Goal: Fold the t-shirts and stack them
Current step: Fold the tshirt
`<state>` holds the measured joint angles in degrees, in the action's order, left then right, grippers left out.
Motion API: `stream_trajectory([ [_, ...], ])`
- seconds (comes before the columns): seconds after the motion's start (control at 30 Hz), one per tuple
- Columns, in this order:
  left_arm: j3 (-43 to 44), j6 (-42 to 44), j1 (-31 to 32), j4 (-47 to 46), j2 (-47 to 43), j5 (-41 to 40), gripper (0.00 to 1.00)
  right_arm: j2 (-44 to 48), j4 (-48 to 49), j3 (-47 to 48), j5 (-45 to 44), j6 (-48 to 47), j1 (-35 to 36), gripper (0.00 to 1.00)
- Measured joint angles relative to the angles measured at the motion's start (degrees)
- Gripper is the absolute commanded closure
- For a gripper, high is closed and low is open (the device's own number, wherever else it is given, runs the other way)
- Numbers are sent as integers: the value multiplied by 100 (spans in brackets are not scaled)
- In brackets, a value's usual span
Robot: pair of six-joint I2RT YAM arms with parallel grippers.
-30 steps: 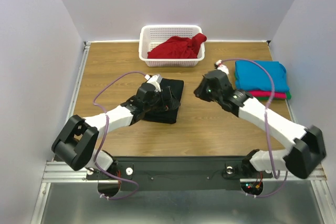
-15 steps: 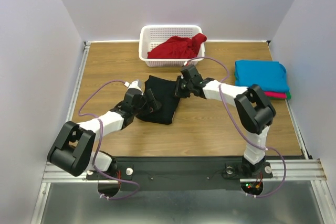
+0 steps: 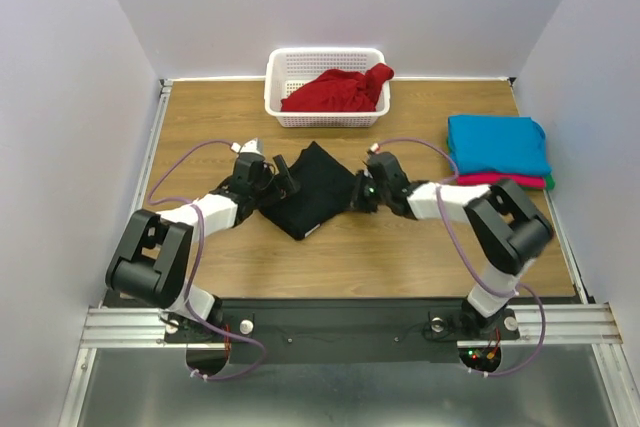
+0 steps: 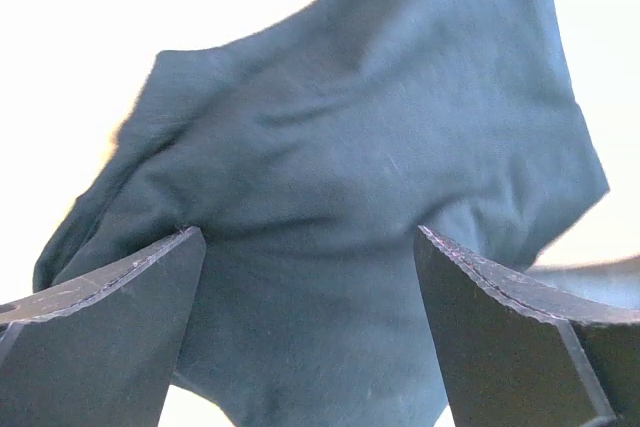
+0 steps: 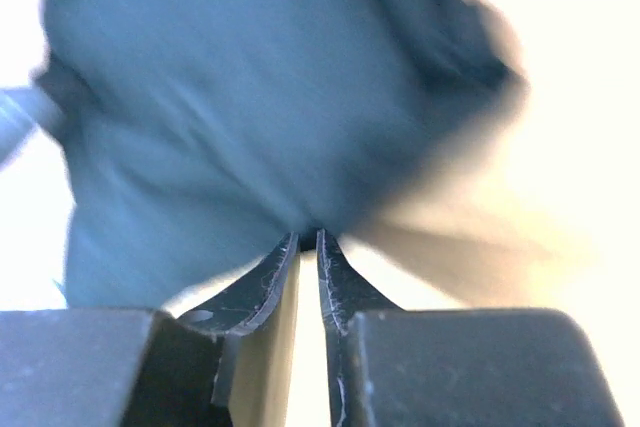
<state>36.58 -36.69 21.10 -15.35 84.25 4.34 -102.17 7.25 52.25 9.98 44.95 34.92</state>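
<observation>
Just inside right gripper point(image 5: 308, 237): black t-shirt point(image 5: 250, 97)

In the right wrist view the black t-shirt point(image 5: 250, 97) is blurred and cut off at the top.

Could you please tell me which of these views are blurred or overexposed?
Right wrist: motion-blurred, the soft black cloth t-shirt smeared and bluish, background blown out white. Left wrist: cloth folds sharp, background equally overexposed. Top external: evenly lit, crisp, soft shadows only.

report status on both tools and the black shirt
Left tool open at left edge of black t-shirt. Right tool pinched on its right corner. White basket and folded stack well clear.
</observation>
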Motion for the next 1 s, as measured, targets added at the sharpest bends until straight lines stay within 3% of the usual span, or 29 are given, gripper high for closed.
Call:
stream_trajectory([
  [0.13, 212, 258, 7, 201, 31, 116, 2, 1078, -337, -1110, -216, 219, 109, 64],
  [0.17, 247, 306, 42, 278, -15, 129, 2, 1390, -498, -1316, -260, 249, 118, 55],
  [0.27, 258, 363, 251, 568, -452, 136, 2, 2127, -778, -1449, -337, 304, 118, 45],
  [0.4, 278, 308, 835, 789, -1405, 74, 1, 3029, -769, -1169, -514, 286, 118, 45],
  [0.47, 278, 201, 1134, 752, -1858, 42, 1, 3121, -726, -905, -603, 256, 118, 53],
  [0.6, 190, 17, 1526, 323, -2081, 170, 2, 2632, -662, -114, -673, 136, 118, 59],
  [0.77, -258, -160, 1556, -85, -1438, 289, 2, 1209, -601, 883, -483, -133, 118, 59],
  [1.0, -1043, -334, 1552, -291, -1272, 240, 2, 205, -673, 1191, -476, -514, 105, 59],
])
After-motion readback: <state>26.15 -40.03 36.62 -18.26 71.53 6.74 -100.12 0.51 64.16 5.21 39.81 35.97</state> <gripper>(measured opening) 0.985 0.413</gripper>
